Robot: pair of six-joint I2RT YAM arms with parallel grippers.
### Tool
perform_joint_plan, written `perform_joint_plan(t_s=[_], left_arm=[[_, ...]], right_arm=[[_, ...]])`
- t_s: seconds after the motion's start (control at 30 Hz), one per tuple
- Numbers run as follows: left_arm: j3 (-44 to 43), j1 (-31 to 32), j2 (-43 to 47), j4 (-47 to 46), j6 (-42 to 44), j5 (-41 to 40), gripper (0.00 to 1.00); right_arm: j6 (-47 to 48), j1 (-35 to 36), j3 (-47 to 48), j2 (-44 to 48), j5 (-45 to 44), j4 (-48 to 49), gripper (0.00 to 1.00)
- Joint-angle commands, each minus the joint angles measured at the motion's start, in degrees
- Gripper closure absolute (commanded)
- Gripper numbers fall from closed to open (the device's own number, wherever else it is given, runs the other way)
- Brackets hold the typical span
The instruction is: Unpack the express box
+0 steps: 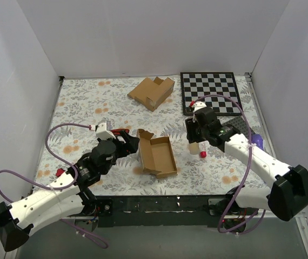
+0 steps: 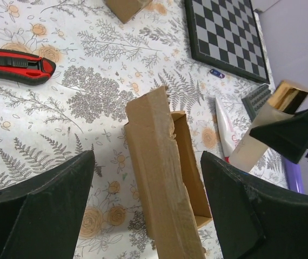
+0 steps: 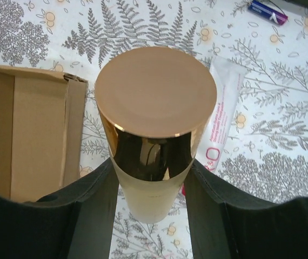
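The express box (image 1: 156,156) lies open in the middle of the table, its tan inside (image 3: 29,140) bare. One long flap (image 2: 165,178) stands up at its left side. My left gripper (image 2: 147,162) is open, with both fingers to the left of that flap, short of it. In the top view the left gripper (image 1: 132,141) sits at the box's left edge. My right gripper (image 3: 153,183) is shut on a frosted bottle with a gold cap (image 3: 154,108), held upright just right of the box (image 1: 195,141).
A white tube with a red cap (image 1: 202,151) lies by the bottle. A red-and-black utility knife (image 1: 119,131) lies left of the box. A larger notched cardboard box (image 1: 152,91) and a chessboard (image 1: 211,93) are at the back. A small blue battery (image 3: 268,12) lies near the board.
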State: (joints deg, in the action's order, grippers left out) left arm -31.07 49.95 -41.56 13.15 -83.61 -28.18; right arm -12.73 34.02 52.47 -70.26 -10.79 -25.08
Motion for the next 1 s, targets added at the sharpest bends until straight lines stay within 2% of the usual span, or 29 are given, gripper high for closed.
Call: perform_joint_plan(t_s=[0.0,0.07,0.1,0.13,0.23,0.43,0.5,0.63,0.97], left_arm=[[-0.6,-0.1,1.5,-0.7,-0.7,-1.4,0.21],[-0.5,-0.1,1.7,-0.2,-1.0,-1.4,0.21],[-0.3,-0.1,1.8,-0.1,-1.5,-1.4,0.21],[-0.2,-0.1,2.3,-0.1,-1.9,-1.4,0.21],[0.5,-0.1,3.3,0.3,-3.0,-1.2,0.21],[2.7,-0.1,5.2,-1.0,-3.5,-0.4,0.2],[2.9,-0.1,6.0,-1.5,-3.7,-0.4,0.2],[3.4,-0.1,6.1,-1.3,-4.0,-0.2,0.19],[4.4,-0.1,7.3,-0.9,-4.4,-0.5,0.17]], right_arm=[[1.0,0.6,4.2,-4.5,-0.1,10.2,0.99],[0.9,0.8,4.1,-5.3,-2.2,10.6,0.99],[1.0,0.8,-0.3,-4.1,-3.0,13.9,0.99],[1.2,0.8,-2.9,-2.6,-4.5,22.4,0.99],[2.9,0.7,-12.7,2.7,-8.5,38.3,0.99],[7.4,0.7,-21.6,3.6,-12.9,57.4,0.99],[7.8,0.7,-22.4,1.9,-12.9,58.7,0.99],[8.4,0.8,-27.1,0.6,-12.7,69.4,0.99],[7.2,0.8,-31.3,-2.1,-11.8,71.6,0.97]])
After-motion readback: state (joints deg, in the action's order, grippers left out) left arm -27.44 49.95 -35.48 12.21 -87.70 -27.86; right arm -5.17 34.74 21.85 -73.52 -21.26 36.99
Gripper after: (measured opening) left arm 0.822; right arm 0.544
